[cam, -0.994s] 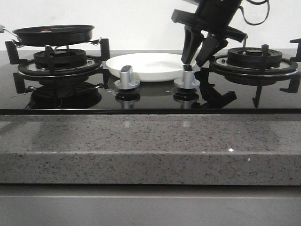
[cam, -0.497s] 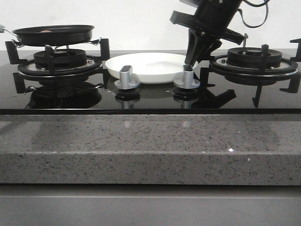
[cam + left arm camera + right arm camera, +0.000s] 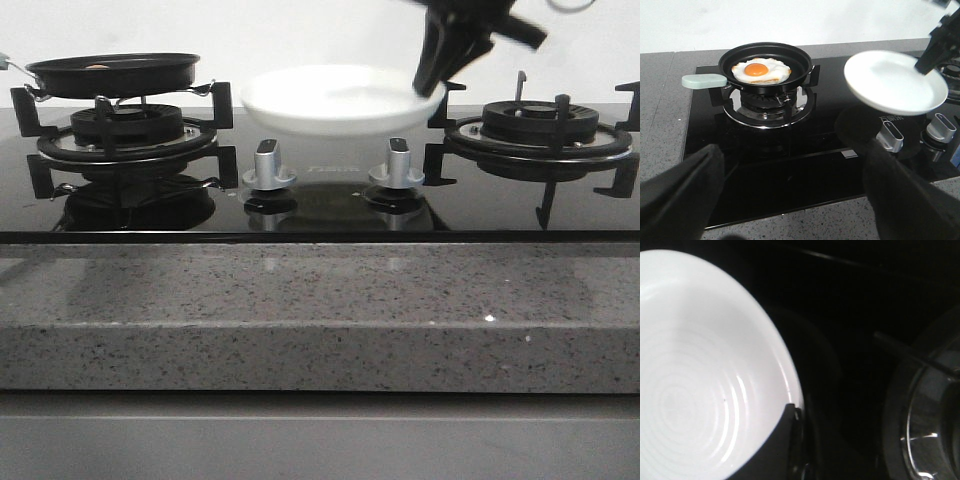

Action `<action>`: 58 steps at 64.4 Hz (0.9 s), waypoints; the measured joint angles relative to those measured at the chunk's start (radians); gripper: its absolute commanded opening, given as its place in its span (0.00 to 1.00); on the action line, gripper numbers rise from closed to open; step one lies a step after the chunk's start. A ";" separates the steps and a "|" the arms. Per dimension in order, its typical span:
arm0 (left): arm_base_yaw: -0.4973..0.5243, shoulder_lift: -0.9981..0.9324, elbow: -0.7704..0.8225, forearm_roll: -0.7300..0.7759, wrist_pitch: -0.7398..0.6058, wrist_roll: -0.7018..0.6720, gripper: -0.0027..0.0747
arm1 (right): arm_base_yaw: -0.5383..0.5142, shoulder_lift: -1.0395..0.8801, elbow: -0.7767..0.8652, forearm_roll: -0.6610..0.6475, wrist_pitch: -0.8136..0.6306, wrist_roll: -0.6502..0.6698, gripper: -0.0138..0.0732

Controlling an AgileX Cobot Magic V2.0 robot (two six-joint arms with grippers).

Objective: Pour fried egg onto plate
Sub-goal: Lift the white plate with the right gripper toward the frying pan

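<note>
Your right gripper's (image 3: 432, 78) fingers pinch the round glossy white plate (image 3: 335, 98) by its rim, clear of the black glass hob (image 3: 330, 200). Your left gripper (image 3: 790, 200) appears spread. The yellow-yolked fried egg (image 3: 761, 70) lies in the black frying pan (image 3: 765, 57).

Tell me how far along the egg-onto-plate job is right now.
Early stage. Done: the right gripper has clamped the plate by its rim and holds it in the air above the stovetop. In hand: carrying the plate. Left: the fried egg sits in the pan on the burner, and the left gripper is open and empty.
</note>
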 measured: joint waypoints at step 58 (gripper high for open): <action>0.000 0.000 0.000 0.000 -0.003 0.000 0.77 | 0.097 -0.592 0.632 0.013 -0.222 -0.001 0.08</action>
